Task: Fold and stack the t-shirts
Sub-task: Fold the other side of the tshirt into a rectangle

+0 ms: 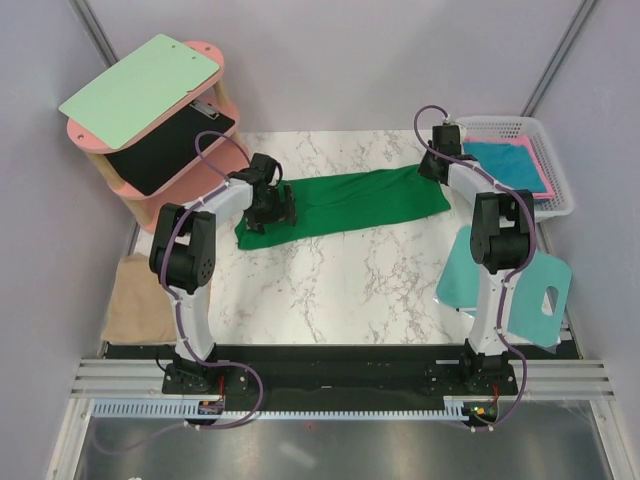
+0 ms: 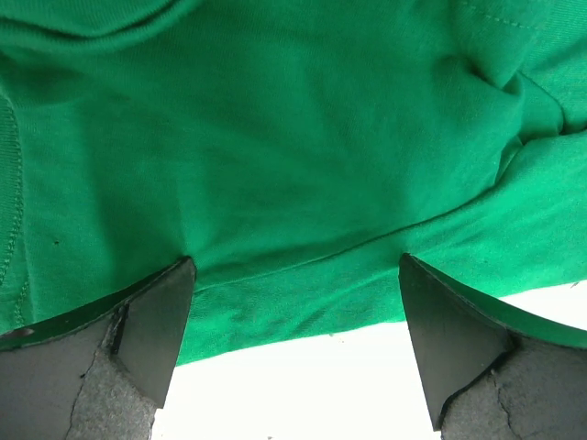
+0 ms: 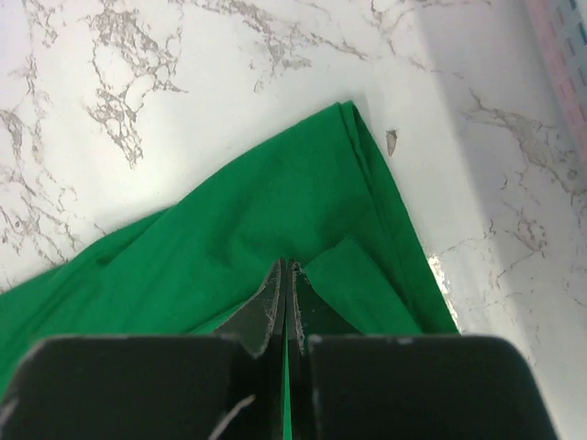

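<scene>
**Two Arms Line Up on a Green Shirt for the Next Fold**

The green t-shirt [image 1: 350,200] lies as a long band across the marble surface [image 1: 330,285], between the two arms and already doubled lengthwise. The right hand [image 1: 431,168] sits at the band's right end. Its fingers are pressed together with a sliver of green cloth between them, pinching the shirt beside a small turned-up flap. The left hand [image 1: 273,214] hangs low over the band's left end with its fingers spread. In its wrist view both tips rest against the cloth near the hem and nothing is gripped.

The step in hand appears to be taking hold of both ends so the band can be folded across its length. Doing that well probably means the left hand closes on every layer at the hem, not just the top one, and matches the right hand's hold. The lift should then stay even, so the cloth does not twist or drag. Both forearms reach forward and inward from their bases, with wrists bent down toward the cloth.

The tan t-shirt [image 1: 135,290] waits at the surface's left edge. The teal-blue t-shirt [image 1: 497,157] and pink t-shirt [image 1: 541,168] rest in the white basket [image 1: 562,205] at far right.
</scene>
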`<control>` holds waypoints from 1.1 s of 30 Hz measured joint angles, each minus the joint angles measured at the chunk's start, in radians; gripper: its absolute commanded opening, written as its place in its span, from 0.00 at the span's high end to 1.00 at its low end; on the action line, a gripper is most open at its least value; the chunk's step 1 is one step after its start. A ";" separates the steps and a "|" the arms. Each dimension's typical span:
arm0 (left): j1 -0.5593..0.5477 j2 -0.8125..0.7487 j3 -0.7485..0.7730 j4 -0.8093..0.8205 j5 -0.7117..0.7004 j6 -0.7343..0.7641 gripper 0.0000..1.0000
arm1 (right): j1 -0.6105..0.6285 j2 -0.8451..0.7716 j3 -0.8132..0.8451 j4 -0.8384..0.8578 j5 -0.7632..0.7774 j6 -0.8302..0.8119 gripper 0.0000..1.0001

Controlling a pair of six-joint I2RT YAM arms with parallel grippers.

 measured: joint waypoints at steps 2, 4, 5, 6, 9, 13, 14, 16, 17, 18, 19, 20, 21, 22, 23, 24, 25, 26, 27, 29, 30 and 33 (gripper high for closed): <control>-0.001 -0.010 -0.013 0.009 -0.005 0.000 0.00 | 0.003 -0.008 -0.015 0.008 -0.008 -0.005 1.00; -0.002 -0.024 -0.026 0.009 -0.016 0.001 0.04 | 0.011 -0.041 -0.063 0.016 -0.012 -0.010 1.00; -0.002 -0.030 -0.030 0.006 -0.023 0.001 0.16 | 0.017 -0.058 -0.084 0.015 -0.012 -0.015 1.00; -0.002 -0.034 -0.032 0.006 -0.027 0.001 0.28 | 0.025 -0.074 -0.103 0.016 -0.012 -0.021 1.00; -0.002 -0.045 -0.032 0.005 -0.032 0.008 0.98 | 0.056 -0.111 -0.140 0.014 -0.009 -0.041 1.00; -0.002 -0.051 -0.036 0.008 -0.034 0.015 0.98 | 0.096 -0.114 -0.163 0.015 -0.007 -0.063 1.00; -0.002 -0.052 -0.039 0.008 -0.034 0.015 0.98 | 0.105 -0.114 -0.174 0.012 -0.007 -0.068 1.00; -0.002 -0.054 -0.047 0.009 -0.035 0.015 0.98 | 0.114 -0.113 -0.186 0.002 -0.006 -0.076 1.00; -0.002 -0.054 -0.050 0.008 -0.036 0.015 0.98 | 0.117 -0.110 -0.189 -0.003 -0.005 -0.078 1.00; -0.002 -0.054 -0.052 0.009 -0.037 0.015 0.98 | 0.117 -0.107 -0.189 -0.008 -0.003 -0.081 1.00; -0.002 -0.054 -0.053 0.008 -0.037 0.015 0.98 | 0.118 -0.103 -0.189 -0.011 -0.001 -0.084 1.00; -0.002 -0.054 -0.054 0.008 -0.037 0.015 0.98 | 0.118 -0.099 -0.189 -0.019 0.002 -0.086 1.00; -0.002 -0.054 -0.054 0.008 -0.038 0.015 0.98 | 0.120 -0.095 -0.188 -0.027 0.007 -0.089 1.00; -0.002 -0.053 -0.054 0.008 -0.039 0.015 0.98 | 0.122 -0.089 -0.188 -0.034 0.016 -0.092 1.00; -0.002 -0.053 -0.054 0.008 -0.039 0.015 0.98 | 0.123 -0.082 -0.187 -0.045 0.025 -0.096 1.00; -0.002 -0.051 -0.054 0.009 -0.039 0.015 0.98 | 0.125 -0.075 -0.187 -0.054 0.032 -0.099 1.00; -0.002 -0.050 -0.054 0.009 -0.041 0.015 0.98 | 0.128 -0.069 -0.186 -0.064 0.044 -0.102 1.00; -0.002 -0.048 -0.054 0.009 -0.046 0.015 0.98 | 0.132 -0.068 -0.182 -0.073 0.055 -0.105 1.00; -0.002 -0.045 -0.054 0.009 -0.050 0.015 0.98 | 0.137 -0.068 -0.179 -0.084 0.065 -0.108 1.00; -0.002 -0.041 -0.054 0.009 -0.058 0.015 0.98 | 0.148 -0.068 -0.178 -0.098 0.087 -0.113 1.00; -0.002 -0.036 -0.052 0.006 -0.062 0.015 0.98 | 0.155 -0.068 -0.178 -0.106 0.101 -0.115 1.00; -0.002 -0.011 -0.030 -0.008 -0.081 0.016 0.98 | 0.173 -0.076 -0.184 -0.125 0.124 -0.122 1.00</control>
